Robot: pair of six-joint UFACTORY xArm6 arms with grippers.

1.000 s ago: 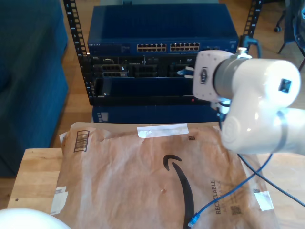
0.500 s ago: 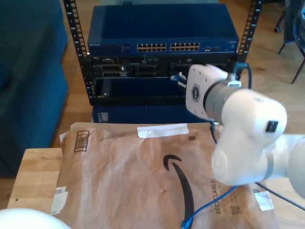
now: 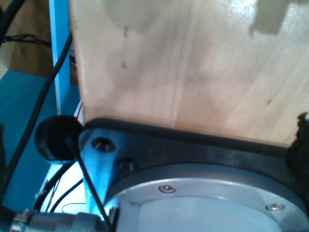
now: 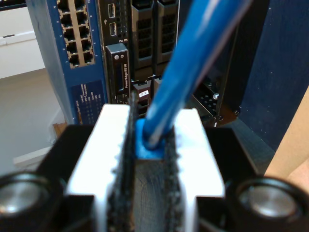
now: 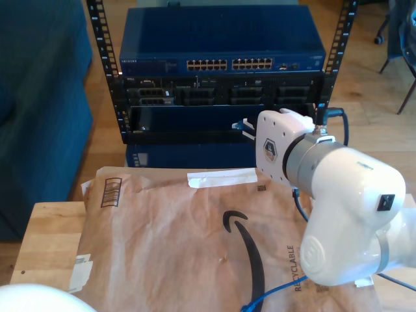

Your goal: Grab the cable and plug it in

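In the second wrist view the bright-blue cable [image 4: 193, 58] runs up out of my second gripper [image 4: 149, 145], whose black pads [image 4: 126, 164] are shut on it, with the rack's ports [image 4: 75, 34] just beyond. From the exterior view, my second gripper [image 5: 243, 124] holds the cable's end in front of the rack's lower dark bay [image 5: 182, 120], below the port rows. The rest of the cable [image 5: 273, 290] trails over the brown envelope at the exterior view's lower right. The plug itself is visible just past the fingertips.
A blue network switch [image 5: 221, 45] tops the black rack. A brown paper envelope [image 5: 188, 240] covers the wooden table [image 5: 49, 234]. A white rounded arm part [image 5: 32, 299] sits in the exterior view's lower left corner. The first wrist view looks at wood [image 3: 193, 63] and a metal base ring [image 3: 193, 198].
My second gripper has dropped with the cable from the rack's port rows to its lower bay, shifting slightly to the exterior view's left. The cable's loose end slid toward the picture's bottom edge.
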